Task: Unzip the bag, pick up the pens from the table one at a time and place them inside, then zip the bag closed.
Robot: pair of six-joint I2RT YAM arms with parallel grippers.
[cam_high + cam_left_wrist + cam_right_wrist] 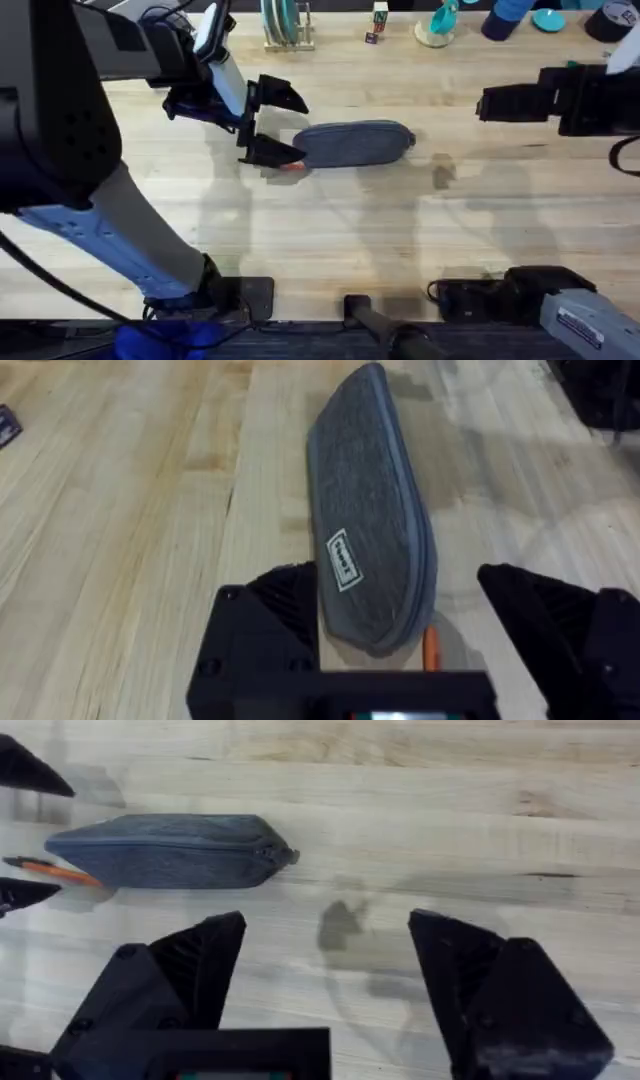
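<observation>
A blue-grey fabric bag [352, 144] lies lengthwise on a pale wooden table [400, 240], near the middle of the overhead view. Its zipper runs along the top and looks closed as far as the right wrist camera shows, with the pull at the end nearest the right arm.

Just one pen [289, 167] can be made out, and only partly — a short orange stretch pokes out at the bag's left end, the rest covered by the bag or by a dark finger. In the right wrist view it shows as a thin orange stick with a dark tip, lying against the bag's far end.

The left gripper [272, 122] is at that same end of the bag, its two black fingers spread wide with the rounded tip of the bag between them. It grips nothing; from its own camera the bag stretches away between the fingers, a small white label on its side.

The right gripper [487, 103] hovers well apart from the bag, off to the right — fingers wide apart and empty, bare wood beneath. Part of that arm is cut off at the picture's edge.
</observation>
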